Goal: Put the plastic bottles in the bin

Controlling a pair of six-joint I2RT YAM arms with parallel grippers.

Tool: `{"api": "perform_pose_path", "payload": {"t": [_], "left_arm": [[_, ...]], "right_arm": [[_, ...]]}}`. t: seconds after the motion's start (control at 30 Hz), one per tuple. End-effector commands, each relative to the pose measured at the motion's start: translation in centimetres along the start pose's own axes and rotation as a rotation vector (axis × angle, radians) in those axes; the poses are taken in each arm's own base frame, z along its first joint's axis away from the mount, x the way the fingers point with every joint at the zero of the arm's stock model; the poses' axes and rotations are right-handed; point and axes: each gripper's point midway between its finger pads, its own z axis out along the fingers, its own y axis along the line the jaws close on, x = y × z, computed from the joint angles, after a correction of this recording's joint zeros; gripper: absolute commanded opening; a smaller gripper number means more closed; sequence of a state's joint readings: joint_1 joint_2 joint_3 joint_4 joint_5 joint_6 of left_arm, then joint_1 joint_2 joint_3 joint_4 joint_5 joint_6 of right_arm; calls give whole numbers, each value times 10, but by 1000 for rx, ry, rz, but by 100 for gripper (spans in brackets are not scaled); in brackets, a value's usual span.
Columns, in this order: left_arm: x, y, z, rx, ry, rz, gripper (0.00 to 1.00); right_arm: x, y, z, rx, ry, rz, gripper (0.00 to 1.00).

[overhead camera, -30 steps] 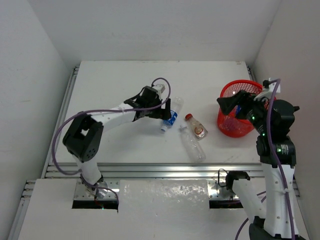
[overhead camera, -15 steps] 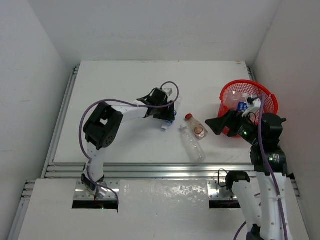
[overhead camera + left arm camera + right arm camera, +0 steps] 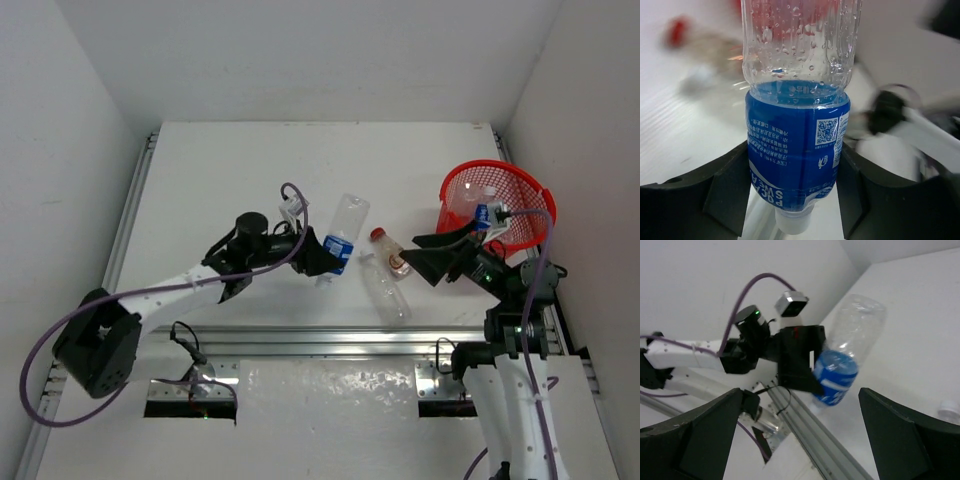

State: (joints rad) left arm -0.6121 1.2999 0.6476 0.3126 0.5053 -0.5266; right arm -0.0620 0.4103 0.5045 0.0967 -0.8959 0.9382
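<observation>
Left gripper (image 3: pixel 322 254) clenched on a blue-labelled bottle (image 3: pixel 796 150), above the table (image 3: pixel 220 170), well left of the red mesh bin (image 3: pixel 455 182).
In my wrist view its long axis stood nearly upright, white cap (image 3: pixel 790 222) down and clear body up, with droplets beading the thin plastic above the glossy label. My right gripper (image 3: pixel 424 259) gaped wide beside the bin.
</observation>
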Motion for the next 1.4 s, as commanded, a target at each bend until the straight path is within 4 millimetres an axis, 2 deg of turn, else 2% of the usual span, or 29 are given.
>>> {"api": "perform_pose_path", "payload": {"t": [0.0,0.03,0.07,0.17,0.23,0.3,0.33,0.37,0.43,0.57,0.63,0.67,0.7,0.73,0.77,0.8,0.83,0.9,0.93,0.97,1.0,1.03,1.07,1.1,1.13,1.17,1.2,1.27,1.37], "left_arm": [[-15,-117,-44,553,-39,158,0],[-17,-130,-54,582,-53,180,0],[-17,-136,-58,595,-50,185,0],[-21,-161,-74,660,-71,225,0],[-22,-167,-76,674,-74,231,0],[-25,-174,-77,698,-78,232,0],[-27,-177,-76,704,-77,233,0],[-28,-178,-75,705,-72,228,0],[-32,-176,-66,685,-57,200,0],[-39,-177,-60,677,-54,186,0],[-40,-177,-59,677,-50,185,0],[-40,-176,-58,671,-48,183,0],[-42,-177,-58,668,-52,187,0],[-41,-173,-55,645,-43,177,16],[-41,-170,-53,618,-43,176,30],[-49,-167,-50,570,-56,180,60],[-44,-130,-33,356,-35,133,75],[-64,-102,-39,105,-101,113,86],[-60,-50,-49,-186,-119,51,91],[-67,-44,-70,-264,-181,53,92],[-67,-32,-83,-342,-212,49,96],[-66,-14,-101,-457,-247,42,97],[-67,-17,-119,-463,-294,48,99],[-66,-16,-127,-474,-308,58,100],[-62,-17,-132,-472,-303,72,100],[-58,-18,-136,-459,-303,84,100],[-52,-18,-136,-447,-280,94,100],[-37,-7,-133,-473,-224,116,100],[-21,5,-131,-501,-160,110,100]], "right_arm": [[-30,34,7,-162,-65,-41,99],[-33,26,14,-145,-57,-22,99],[-40,31,16,-160,-52,-35,99],[-42,42,32,-235,-11,-60,99],[-31,56,47,-280,62,-56,99],[-23,58,61,-275,83,-103,99],[-13,72,65,-321,123,-102,99],[-6,70,72,-327,145,-95,99],[6,81,76,-387,170,-103,99],[15,85,81,-419,166,-108,98],[17,88,83,-440,171,-110,93],[17,90,84,-452,177,-111,83],[19,88,86,-459,189,-111,62],[15,89,88,-451,183,-114,7],[13,84,91,-408,173,-114,0],[18,66,91,-308,195,-147,0],[-10,49,99,-150,95,-198,0],[-39,8,94,137,27,-309,0],[-52,-14,77,333,40,-315,0],[-85,-54,52,637,-66,-356,0],[-98,-73,28,801,-66,-409,0],[-122,-78,15,903,-121,-462,0],[-145,-91,-11,1072,-175,-533,0],[-167,-97,-27,1153,-238,-542,0],[-176,-108,-33,1205,-244,-542,0],[-189,-122,-49,1263,-282,-499,0],[-199,-123,-54,1279,-299,-477,0],[-209,-138,-63,1344,-333,-438,0],[-216,-146,-74,1423,-369,-465,0]]}}
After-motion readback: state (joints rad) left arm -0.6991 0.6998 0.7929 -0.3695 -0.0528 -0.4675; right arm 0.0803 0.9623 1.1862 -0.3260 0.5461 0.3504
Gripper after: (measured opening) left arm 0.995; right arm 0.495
